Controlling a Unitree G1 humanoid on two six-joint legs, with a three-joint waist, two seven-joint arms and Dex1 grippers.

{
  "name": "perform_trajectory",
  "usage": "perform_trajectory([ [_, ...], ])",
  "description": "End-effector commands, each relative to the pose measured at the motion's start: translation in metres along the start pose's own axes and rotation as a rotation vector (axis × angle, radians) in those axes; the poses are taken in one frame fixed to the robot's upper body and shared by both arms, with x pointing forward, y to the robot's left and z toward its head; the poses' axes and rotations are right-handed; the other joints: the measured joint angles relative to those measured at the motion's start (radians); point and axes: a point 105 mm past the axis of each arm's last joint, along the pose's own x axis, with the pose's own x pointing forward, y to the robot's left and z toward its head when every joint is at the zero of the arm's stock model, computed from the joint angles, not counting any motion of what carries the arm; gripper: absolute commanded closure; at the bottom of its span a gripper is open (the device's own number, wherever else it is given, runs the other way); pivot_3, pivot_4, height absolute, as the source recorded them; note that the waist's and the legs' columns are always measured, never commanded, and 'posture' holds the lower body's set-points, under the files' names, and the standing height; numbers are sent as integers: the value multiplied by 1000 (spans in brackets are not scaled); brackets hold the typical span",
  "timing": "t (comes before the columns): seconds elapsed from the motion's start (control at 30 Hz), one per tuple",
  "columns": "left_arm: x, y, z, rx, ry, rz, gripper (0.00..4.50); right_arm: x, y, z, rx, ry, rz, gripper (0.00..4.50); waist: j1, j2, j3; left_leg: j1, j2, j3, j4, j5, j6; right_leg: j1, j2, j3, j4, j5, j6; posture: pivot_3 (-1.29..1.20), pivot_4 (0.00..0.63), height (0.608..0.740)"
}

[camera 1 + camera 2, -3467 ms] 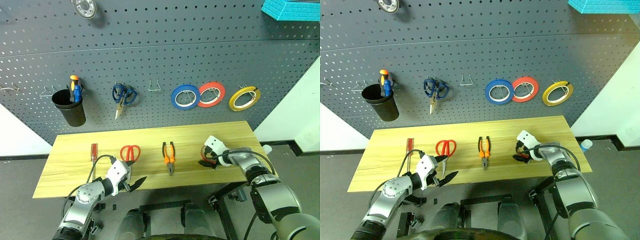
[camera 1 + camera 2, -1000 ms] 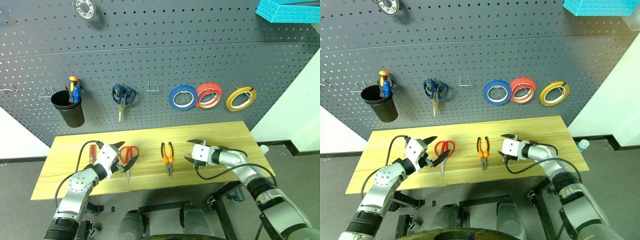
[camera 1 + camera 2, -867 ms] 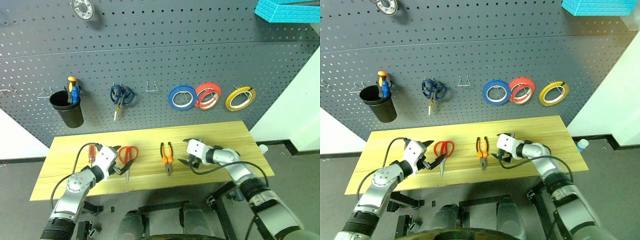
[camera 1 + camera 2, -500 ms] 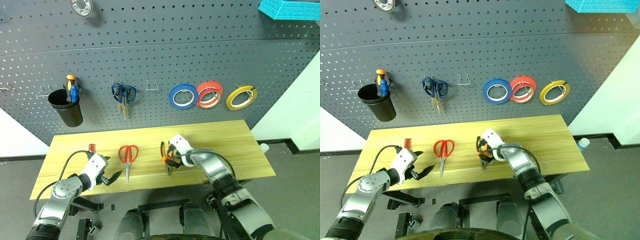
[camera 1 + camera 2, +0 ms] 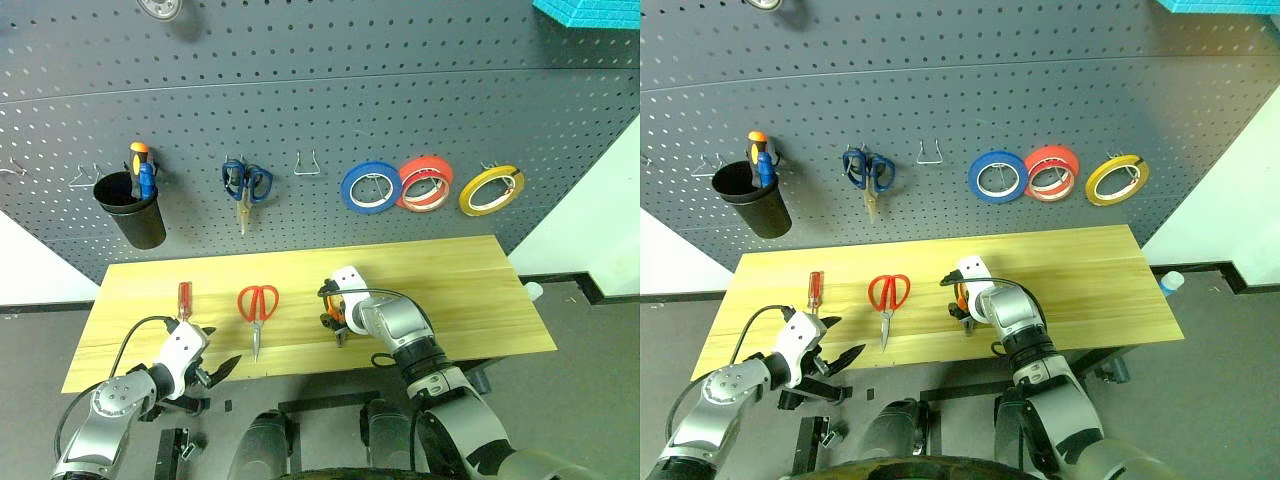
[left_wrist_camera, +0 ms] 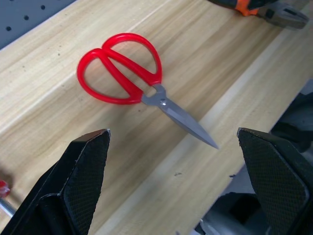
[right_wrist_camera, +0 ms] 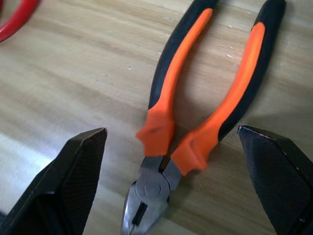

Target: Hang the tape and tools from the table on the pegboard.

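Right gripper (image 7: 168, 147) hangs just above the orange-and-black-handled pliers (image 7: 195, 112), with its 2 black fingers (image 7: 68, 186) spread wide and nothing held. The pliers lie flat near the middle of the long light wooden table (image 5: 450, 280). Their long line runs from the front edge of the table toward the dark grey pegboard (image 5: 400, 100), with the steel nose at the front and the handles at the back. In the right wrist view, 1 finger sits on each side of the pliers, so a squeeze would likely close across the 2 handles near the joint. Left gripper (image 5: 208, 362) is also wide and holds nothing. It hangs at the front edge, well apart from the pliers and nearer the red-handled scissors with steel blades (image 5: 257, 312), so the right arm looks like the 1 to pick up the pliers.
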Motion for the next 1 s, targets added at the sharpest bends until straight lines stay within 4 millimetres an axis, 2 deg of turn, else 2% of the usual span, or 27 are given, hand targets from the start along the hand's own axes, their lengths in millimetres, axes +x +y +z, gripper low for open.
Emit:
perform_trajectory([
  [0.03,-3,4,9,4,-35,20,118,3,0,11,41,-22,-36,26,-1,0,4,-1,0,0,0,0,0,-1,0,0,0,0,0,-8,165,740],
  [0.17,-3,2,11,-6,-47,29,118,9,-11,9,45,-14,-125,26,-11,0,4,-10,0,0,0,0,0,-10,0,0,1,2,-2,5,159,740],
  [0.27,-3,2,11,-10,-49,38,118,10,-20,9,68,-11,-168,26,-15,0,4,-10,0,0,0,0,0,-10,0,0,1,2,-3,9,153,740],
  [0.37,-4,2,11,-12,-54,49,118,10,-24,9,50,4,-180,597,-17,-1,4,-10,0,0,1,0,0,-10,0,0,1,0,0,13,146,740],
  [0.5,-6,5,12,-9,-58,63,118,9,-27,6,20,20,-186,1795,-17,-1,4,-10,0,0,2,0,0,-10,0,0,2,0,0,16,138,740],
  [0.7,-6,9,16,-7,-80,82,118,1,-33,10,11,-3,-165,1848,-16,-1,4,-10,0,0,1,0,0,-10,0,0,2,0,0,13,129,740],
  [0.77,-6,11,24,-16,-130,94,118,-7,-24,27,-60,-101,-80,1848,-15,-1,4,-11,0,0,1,0,0,-10,0,0,1,0,0,13,129,740],
  [0.8,-6,12,31,-20,-170,105,118,-14,-17,40,-155,-193,-32,1848,-15,-1,4,-12,0,0,1,0,0,-10,0,0,1,0,0,8,123,740],
  [0.9,-8,14,44,-29,-251,123,118,-35,1,59,-353,-382,85,1848,-18,-1,4,-14,0,0,1,0,0,-11,0,0,-1,1,0,1,118,740],
  [1.0,-12,15,58,-44,-345,139,118,-68,14,77,-599,-593,178,1848,-19,-1,4,-14,0,0,1,0,0,-13,1,0,0,1,1,-8,113,740],
])
